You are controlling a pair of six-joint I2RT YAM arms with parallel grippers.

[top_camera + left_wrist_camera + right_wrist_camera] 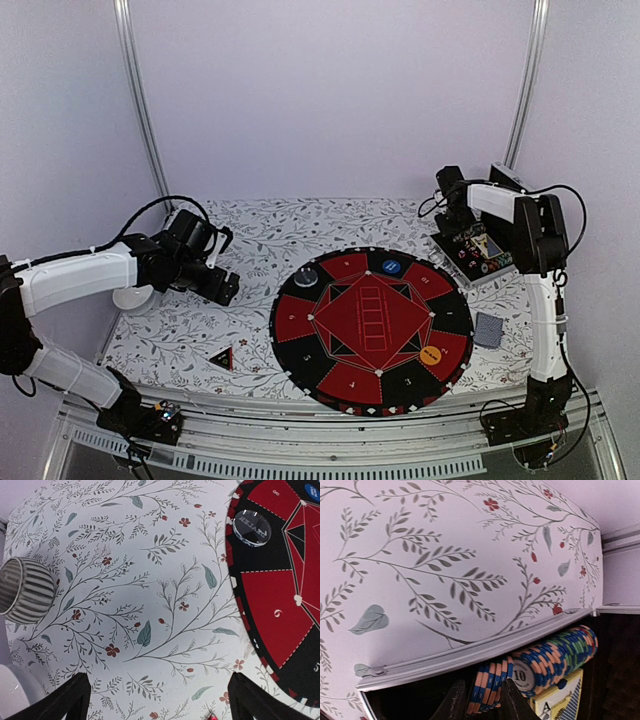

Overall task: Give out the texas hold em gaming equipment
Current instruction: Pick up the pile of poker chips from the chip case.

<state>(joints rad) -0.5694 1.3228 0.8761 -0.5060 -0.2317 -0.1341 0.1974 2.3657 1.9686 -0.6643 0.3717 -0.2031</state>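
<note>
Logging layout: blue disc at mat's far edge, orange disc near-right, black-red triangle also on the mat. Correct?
No. The black-red triangle lies off the mat, on the tablecloth to its left; top external view shows it. Blue disc and orange disc are as stated.

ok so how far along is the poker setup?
Done: a dark disc, blue disc and orange disc sit on the mat; a grey-backed card lies right of it. In hand: the right hand straddles chips in the case, grip unclear. Left: no chips out yet, the triangle lies off the mat, and the left hand hangs open over the cloth.
</note>
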